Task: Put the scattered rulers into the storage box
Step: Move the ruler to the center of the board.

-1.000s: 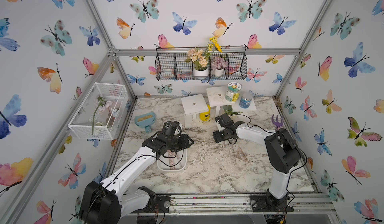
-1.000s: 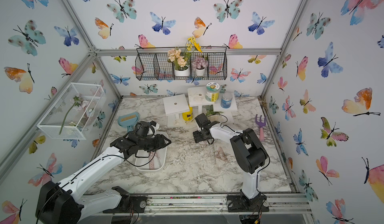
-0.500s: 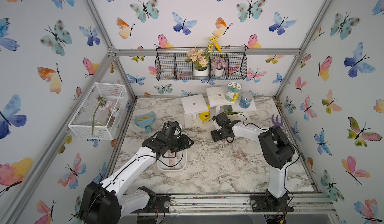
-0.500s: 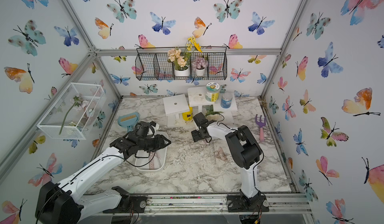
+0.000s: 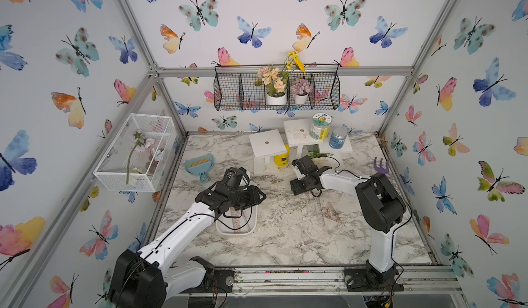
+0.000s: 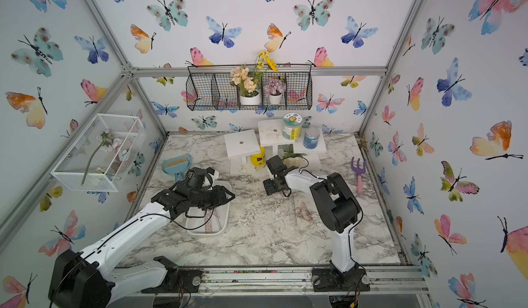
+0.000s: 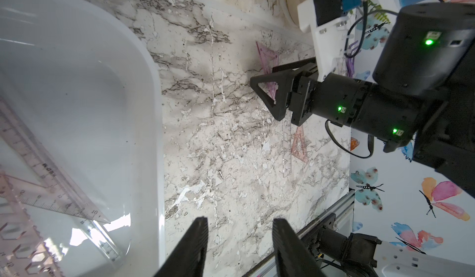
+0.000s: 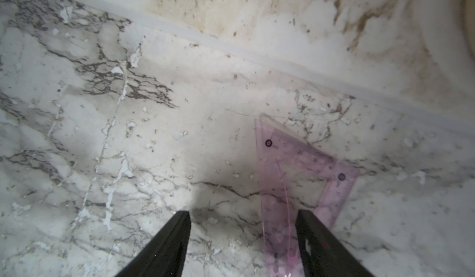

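Desk (image 5: 300, 235): marble-patterned, smooth.
Set square (image 8: 303, 155): probably light, stiff, slippery; you pinch one thin edge.
Right gripper (image 8: 243, 212): spread, that edge between its jaws.
Left gripper (image 7: 240, 220): spread, empty.

Robot lab cell: aluminium frame (image 5: 371, 71), butterfly-papered walls (image 5: 271, 15).

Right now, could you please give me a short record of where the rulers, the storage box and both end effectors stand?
storage box: on the marble table, under the left arm
in the box: straight ruler, boxed set square
on the table: pink set square; second set square nearer the front
left end effector: open, empty, beside the box rim
right end effector: open, low over the pink set square, not gripping it
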Tool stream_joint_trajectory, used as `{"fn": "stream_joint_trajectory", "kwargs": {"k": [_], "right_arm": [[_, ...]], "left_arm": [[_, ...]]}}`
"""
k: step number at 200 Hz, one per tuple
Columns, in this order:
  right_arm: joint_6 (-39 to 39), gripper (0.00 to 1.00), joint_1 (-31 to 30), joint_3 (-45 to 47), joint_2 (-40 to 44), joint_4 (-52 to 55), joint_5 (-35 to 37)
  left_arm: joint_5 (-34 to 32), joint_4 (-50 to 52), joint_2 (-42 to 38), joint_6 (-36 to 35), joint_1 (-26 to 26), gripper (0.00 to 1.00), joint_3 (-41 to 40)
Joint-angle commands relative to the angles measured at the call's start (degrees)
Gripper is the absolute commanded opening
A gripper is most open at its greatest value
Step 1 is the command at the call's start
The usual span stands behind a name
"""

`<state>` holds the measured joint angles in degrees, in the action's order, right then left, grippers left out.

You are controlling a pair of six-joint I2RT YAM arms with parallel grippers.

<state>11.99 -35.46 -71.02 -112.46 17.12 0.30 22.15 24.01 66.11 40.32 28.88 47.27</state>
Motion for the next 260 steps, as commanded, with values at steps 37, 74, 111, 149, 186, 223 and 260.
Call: {"fn": "stream_joint_trajectory", "kwargs": {"k": [37, 74, 111, 149, 186, 223, 260], "right_arm": [[7.09, 0.69, -3.5, 9.72, 5.33, -0.01, -3.29], [13.99, 0.68, -8.91, 14.59, 8.63, -1.11, -2.89], [22.99, 0.66, -16.53, 18.08, 10.64, -1.47, -1.23], [30.65, 0.65, -21.89, 18.8, 12.07, -1.14, -0.3], [31.36, 0.68, -22.37, 16.94, 13.97, -0.96, 0.51], [28.84, 0.69, -22.3, 11.96, 11.91, 2.02, 3.22], [27.24, 0.7, -22.19, 9.23, 9.38, 2.25, 4.5]], "left_arm": [[0.35, -0.9, -1.06, 0.41, 0.03, 0.46, -1.21], [0.43, -1.5, -1.24, 0.76, 0.03, 0.46, -1.81], [0.37, -2.08, -1.81, 1.38, 0.07, 0.46, -2.61], [0.26, -2.21, -2.56, 2.06, 0.03, 0.46, -3.39], [0.18, -1.82, -3.09, 2.22, 0.04, 0.46, -3.72], [-0.43, -0.93, -3.86, 2.31, 0.11, 0.46, -2.89], [-1.58, 0.26, -5.67, 2.73, 0.05, 0.46, -2.64]]}}
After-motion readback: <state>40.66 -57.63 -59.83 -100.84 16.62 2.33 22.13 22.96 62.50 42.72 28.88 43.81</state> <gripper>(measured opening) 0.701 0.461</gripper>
